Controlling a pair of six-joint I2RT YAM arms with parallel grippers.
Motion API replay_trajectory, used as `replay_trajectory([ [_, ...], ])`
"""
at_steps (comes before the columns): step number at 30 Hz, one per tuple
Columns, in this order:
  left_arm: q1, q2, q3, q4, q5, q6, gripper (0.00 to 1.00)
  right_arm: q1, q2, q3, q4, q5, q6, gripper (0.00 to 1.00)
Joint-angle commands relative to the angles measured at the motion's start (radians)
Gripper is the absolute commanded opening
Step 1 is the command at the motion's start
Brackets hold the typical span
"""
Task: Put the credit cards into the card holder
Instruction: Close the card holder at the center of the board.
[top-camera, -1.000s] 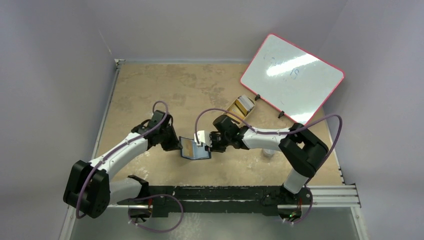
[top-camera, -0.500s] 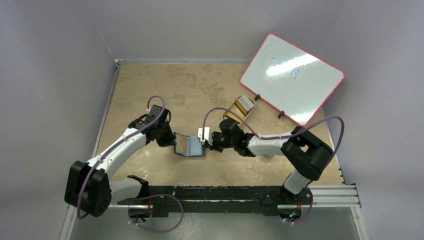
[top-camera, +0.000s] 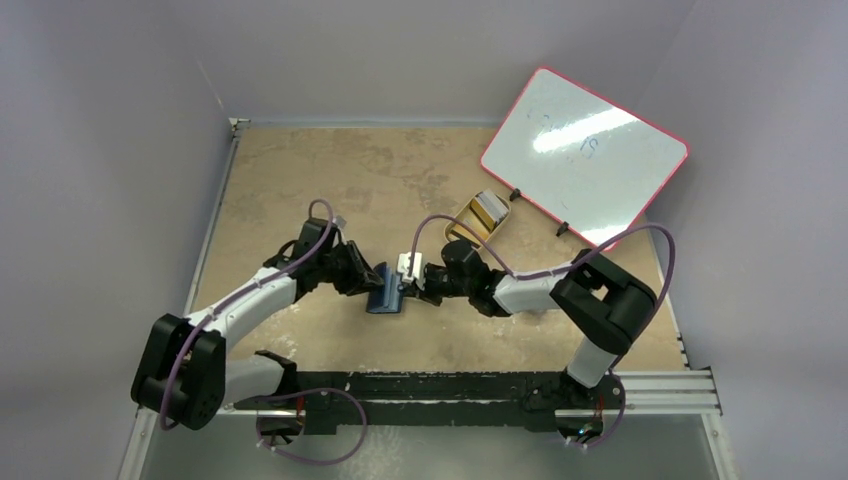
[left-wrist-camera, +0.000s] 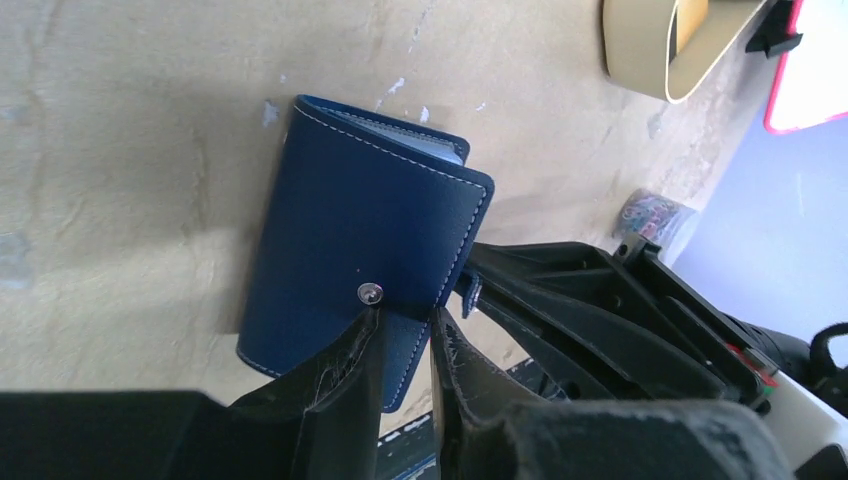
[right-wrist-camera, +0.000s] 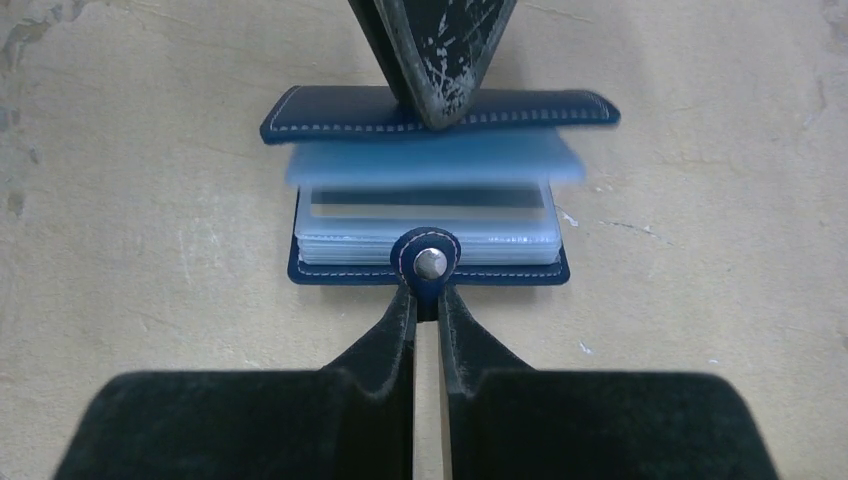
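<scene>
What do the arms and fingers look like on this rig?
Both match: left arm and right arm have white link shells, black joint housings and bases, a purple cable looping along each. Fingers are matte black tapered wedges; left fingers show pale scratches.

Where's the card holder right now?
In the top view, the card holder lies mid-table between the left pincer and the right pincer, which grips its snap tab.

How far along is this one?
Done: at least one card lies in the clear sleeves of the card holder. In hand: the right gripper pinches the snap tab while the left gripper swings the still open cover shut. Left: fastening the snap; the tan tray holds more items, likely cards.
</scene>
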Motion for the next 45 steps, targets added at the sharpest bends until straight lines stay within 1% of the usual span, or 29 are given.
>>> replay_trajectory([
  [1,0.007,0.018,-0.053,0.200,0.116,-0.062,0.22,0.002,0.009,-0.008,0.090,-0.043,0.006,0.07],
  [4,0.007,0.021,-0.074,0.259,0.130,-0.088,0.22,0.003,0.016,-0.011,0.096,-0.045,0.000,0.07],
  [14,0.006,0.039,-0.026,0.096,-0.054,0.003,0.17,0.003,0.037,-0.007,0.102,-0.050,-0.009,0.07],
  [19,0.005,0.064,-0.031,0.080,-0.081,0.020,0.17,0.004,0.042,-0.010,0.106,-0.049,-0.011,0.09],
  [27,0.002,0.113,-0.061,0.120,-0.079,0.014,0.17,0.004,0.054,0.004,0.097,-0.042,0.010,0.14],
  [31,-0.002,0.139,-0.071,0.122,-0.102,0.019,0.18,0.002,0.056,0.011,0.064,-0.020,0.031,0.20],
  [32,-0.007,0.144,-0.072,0.121,-0.108,0.022,0.19,0.001,0.049,0.007,0.060,-0.012,0.038,0.24],
  [34,-0.013,0.147,-0.076,0.116,-0.127,0.025,0.21,0.001,0.027,-0.005,0.053,0.001,0.052,0.35],
  [35,-0.015,0.148,-0.077,0.114,-0.136,0.025,0.22,0.002,0.014,-0.012,0.049,0.006,0.059,0.38],
  [39,-0.018,0.150,-0.067,0.094,-0.155,0.036,0.26,-0.002,-0.045,-0.025,0.018,0.002,0.108,0.42],
  [45,-0.018,0.148,-0.005,0.011,-0.242,0.075,0.29,-0.004,-0.156,-0.050,-0.020,-0.018,0.234,0.45],
])
